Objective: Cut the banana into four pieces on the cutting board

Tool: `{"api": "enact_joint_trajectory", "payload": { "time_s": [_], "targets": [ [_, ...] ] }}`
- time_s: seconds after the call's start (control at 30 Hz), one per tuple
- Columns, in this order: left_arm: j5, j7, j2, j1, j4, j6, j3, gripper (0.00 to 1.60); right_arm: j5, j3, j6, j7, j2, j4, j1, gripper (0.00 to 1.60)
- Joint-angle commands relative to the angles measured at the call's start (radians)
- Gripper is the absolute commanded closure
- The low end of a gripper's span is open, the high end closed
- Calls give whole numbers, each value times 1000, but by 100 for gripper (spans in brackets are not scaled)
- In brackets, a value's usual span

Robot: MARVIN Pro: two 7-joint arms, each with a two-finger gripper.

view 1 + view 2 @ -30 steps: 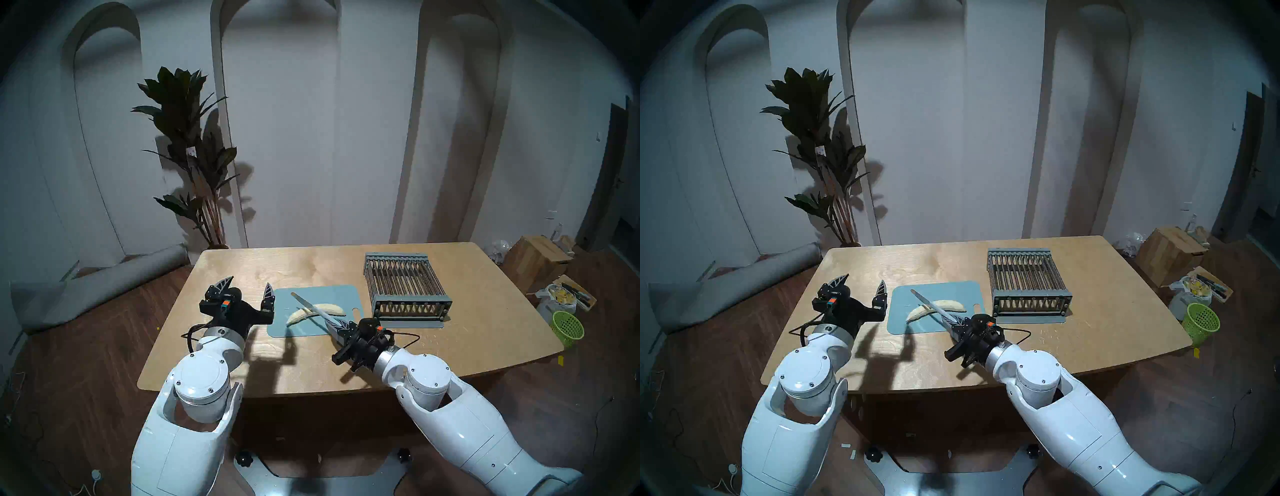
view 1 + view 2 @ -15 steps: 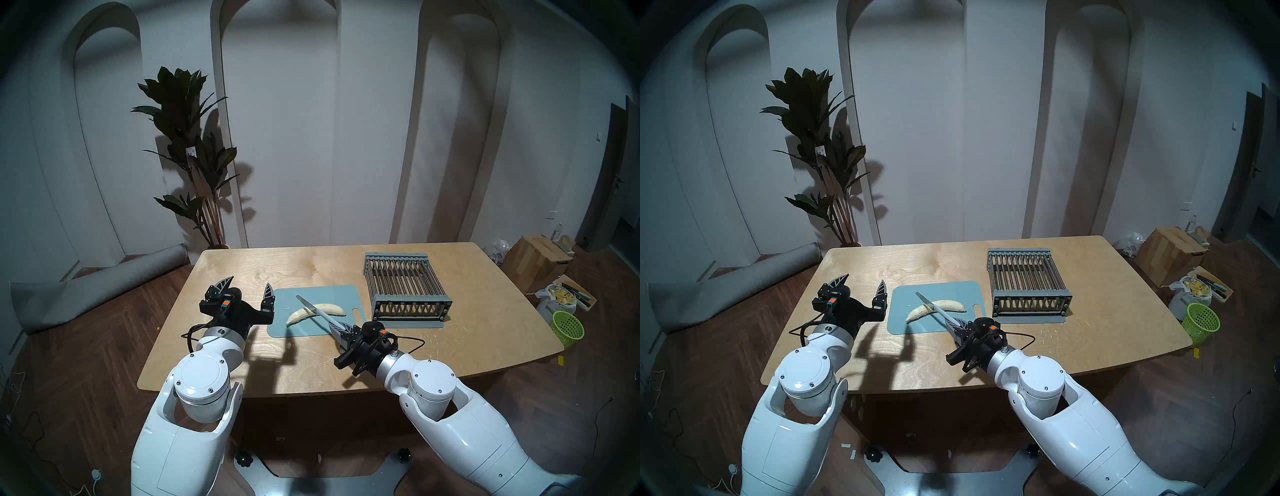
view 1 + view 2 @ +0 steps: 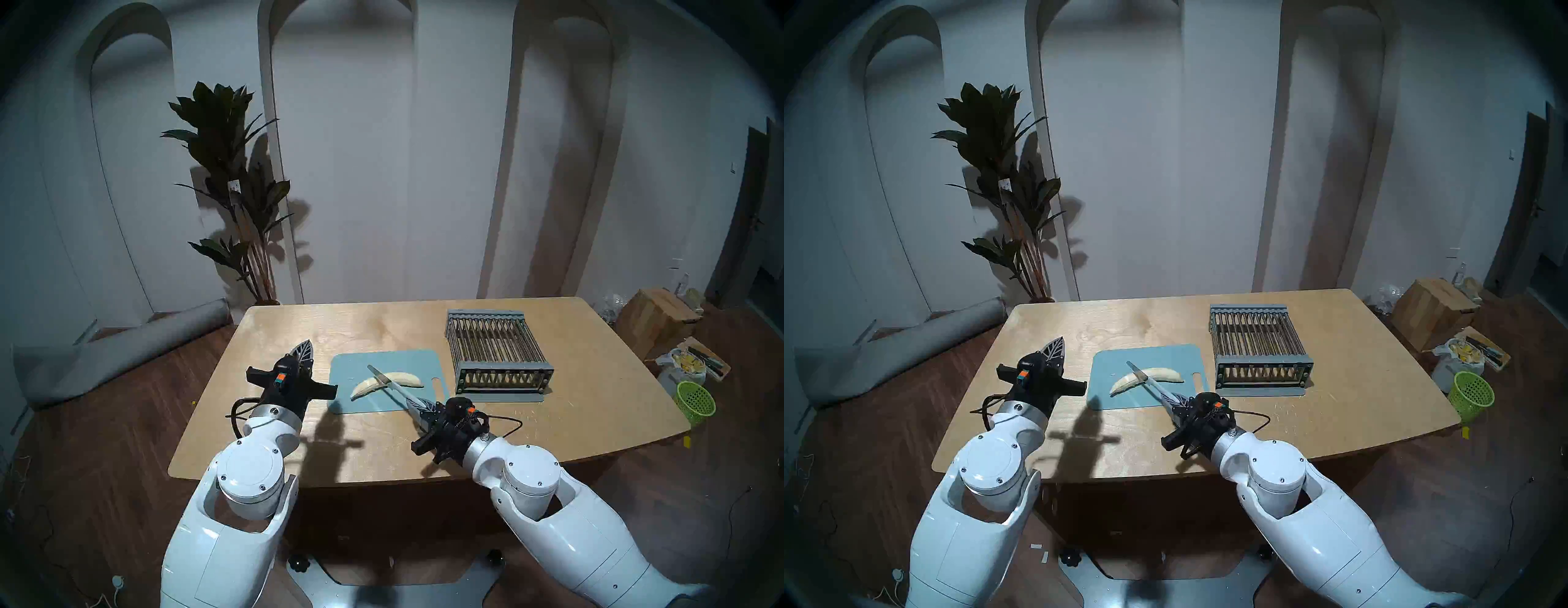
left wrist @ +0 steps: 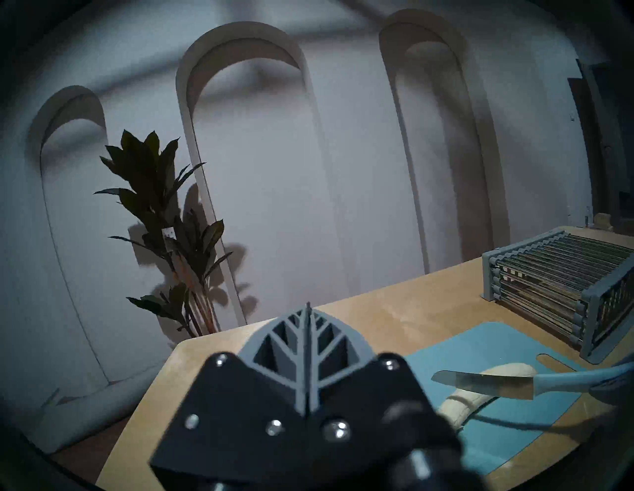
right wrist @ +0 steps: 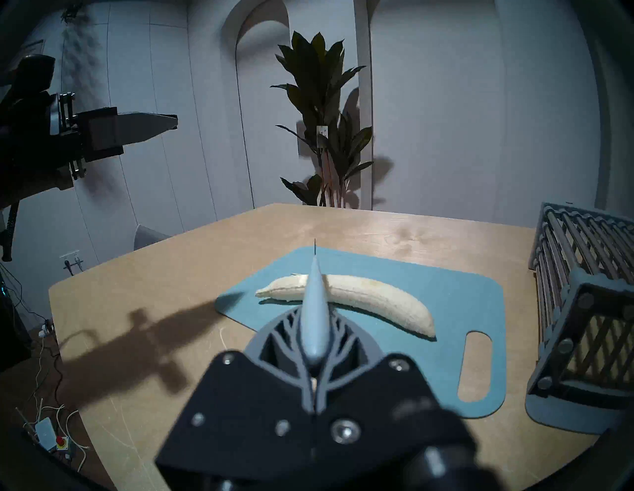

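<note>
The peeled, pale banana (image 3: 403, 379) (image 5: 370, 298) lies whole along the blue-grey cutting board (image 3: 409, 360) (image 5: 463, 301) at mid-table. My right gripper (image 3: 410, 398) (image 5: 314, 310) is shut on the pale blue handle of a knife (image 3: 379, 374) (image 4: 480, 384). The blade crosses the banana about a third in from its left end; I cannot tell whether it has gone into the fruit. My left gripper (image 3: 306, 344) (image 4: 307, 306) hovers just left of the board, shut and holding nothing.
A grey slatted wire rack (image 3: 496, 352) stands right of the board on the wooden table (image 3: 297, 446). On the floor at the right are a green basket (image 3: 695, 401) and a cardboard box (image 3: 653, 314). A potted plant (image 3: 237, 191) stands behind the table's far left corner.
My left gripper has gone from wide open to shut. The right arm has drawn the knife back towards me, so the blade tip now lies closer to the banana.
</note>
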Motion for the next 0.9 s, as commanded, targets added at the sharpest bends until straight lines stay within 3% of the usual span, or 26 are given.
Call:
{"api": "enact_joint_trajectory", "payload": {
  "time_s": [0.0, 0.1, 0.2, 0.3, 0.33, 0.5, 0.67, 0.73, 0.8, 0.87],
  "targets": [
    [-65, -128, 86, -29, -5, -63, 9, 160, 0, -10, -12, 12, -12, -12, 20, 160],
    [-85, -181, 130, -82, 26, -59, 30, 160, -2, -16, -9, 15, -15, -1, 29, 160],
    [-52, -239, 143, -130, 43, -60, 36, 160, -3, -20, -9, 19, -16, 4, 35, 160],
    [-2, -247, 147, -139, 38, -56, 36, 160, -2, -22, -8, 20, -16, 5, 37, 160],
    [69, -238, 167, -159, 48, -59, 48, 160, -2, -24, -7, 20, -15, 6, 38, 160],
    [174, -256, 190, -211, 72, -70, 58, 160, 1, -26, -6, 21, -15, 10, 40, 160],
    [178, -359, 205, -271, 109, -59, 68, 160, -1, -26, -6, 22, -14, 14, 42, 160],
    [172, -372, 201, -254, 105, -61, 59, 160, -1, -25, -6, 22, -14, 15, 42, 160],
    [140, -442, 204, -311, 154, -58, 65, 160, 0, -20, -6, 22, -12, 16, 47, 160],
    [132, -439, 201, -282, 146, -64, 54, 160, -1, -18, -6, 21, -11, 16, 48, 160]
  ]
}}
